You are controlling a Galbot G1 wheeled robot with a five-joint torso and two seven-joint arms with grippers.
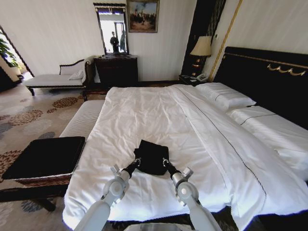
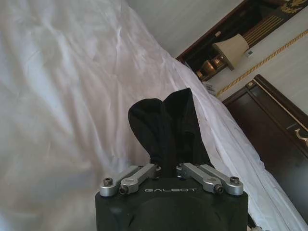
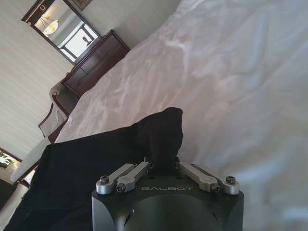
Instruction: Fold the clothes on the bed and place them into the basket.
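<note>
On the white bed (image 1: 144,120), near its foot, the black T-shirt (image 1: 152,157) lies bunched between the left gripper (image 1: 138,162) and right gripper (image 1: 165,162), each with fingers closed on a corner of its cloth.

You have one black T-shirt (image 1: 152,156) on one bed (image 1: 144,115). Two grippers are in on it: the left gripper (image 1: 138,161) and the right gripper (image 1: 165,162), each clamped on a bunch of that single garment. Count two white pillows (image 1: 228,95) up by the headboard. One basket (image 1: 43,159) stands left of the bed, and one pale striped bench (image 1: 83,118) lies just beyond it. Further back you get one chaise (image 1: 55,79), one dark dresser (image 1: 115,70), one mirror (image 1: 111,29) above it, one framed painting (image 1: 143,15), and one table lamp (image 1: 201,47) on one nightstand (image 1: 190,79).
</note>
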